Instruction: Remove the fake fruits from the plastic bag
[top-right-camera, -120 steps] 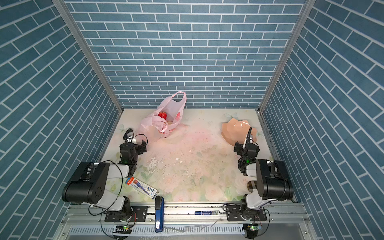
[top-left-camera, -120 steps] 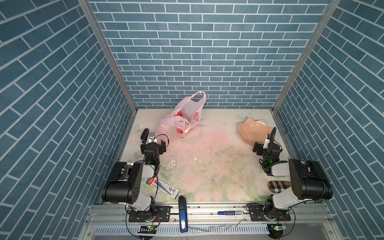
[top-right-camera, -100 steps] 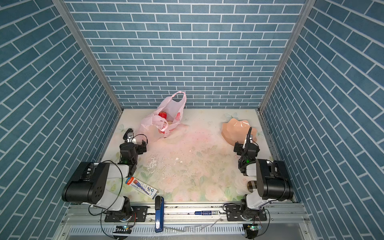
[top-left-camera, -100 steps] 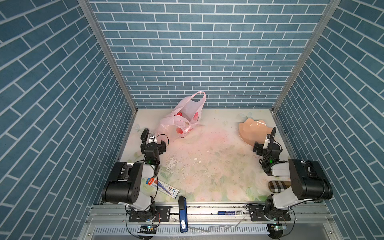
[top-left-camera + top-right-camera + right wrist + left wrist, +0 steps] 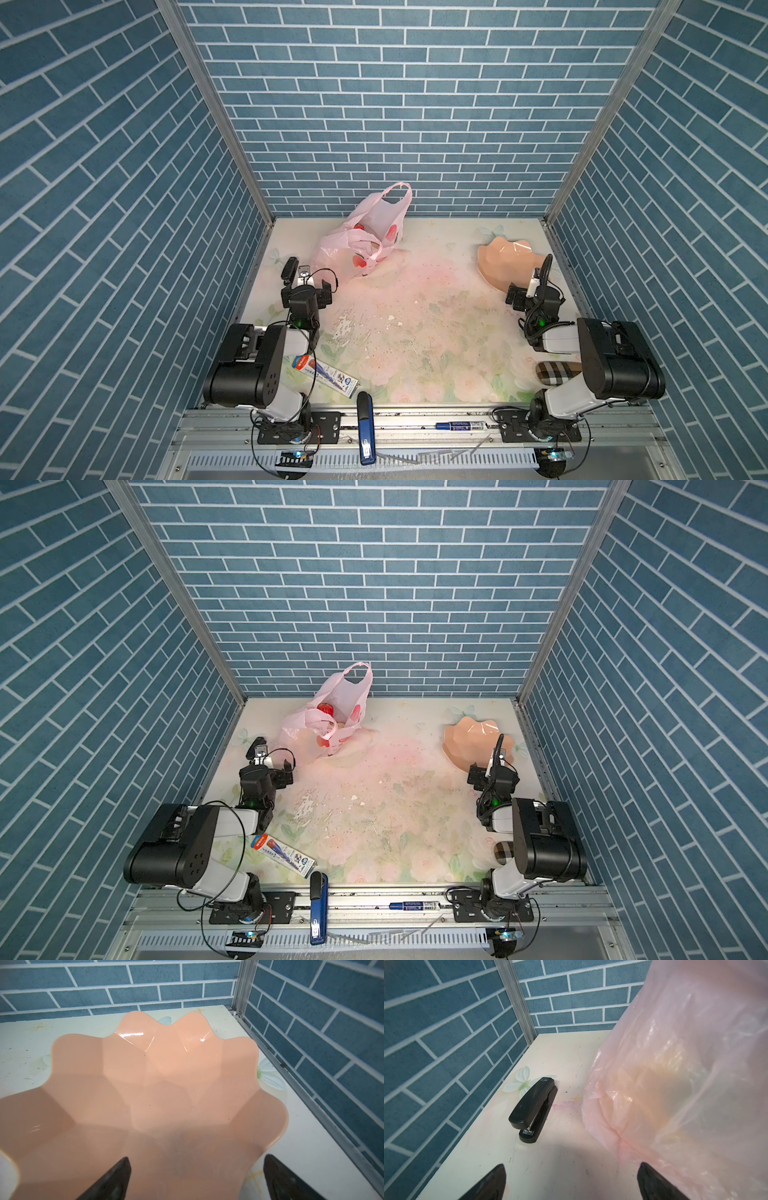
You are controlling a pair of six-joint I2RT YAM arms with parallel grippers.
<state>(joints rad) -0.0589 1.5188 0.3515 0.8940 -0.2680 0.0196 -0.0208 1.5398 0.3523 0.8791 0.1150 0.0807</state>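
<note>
the plastic bag (image 5: 685, 1068) is showing as thin, translucent, crinkled film, catching glossy glints, while the plate (image 5: 166, 1088) is gleaming as smooth, shiny plastic. the black stapler (image 5: 532, 1105) is looking like smooth satin plastic with bare metal at its mouth. the tabletop (image 5: 415, 332) is wearing a matt, scuffed, flaking printed skin, and the corner post (image 5: 517, 1001) is showing brushed metal.

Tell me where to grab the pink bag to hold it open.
On the bag, probably pinch the rear handle, coming down from above: it stands upright, clear of the fruits. The open left tool is nearest.
</note>
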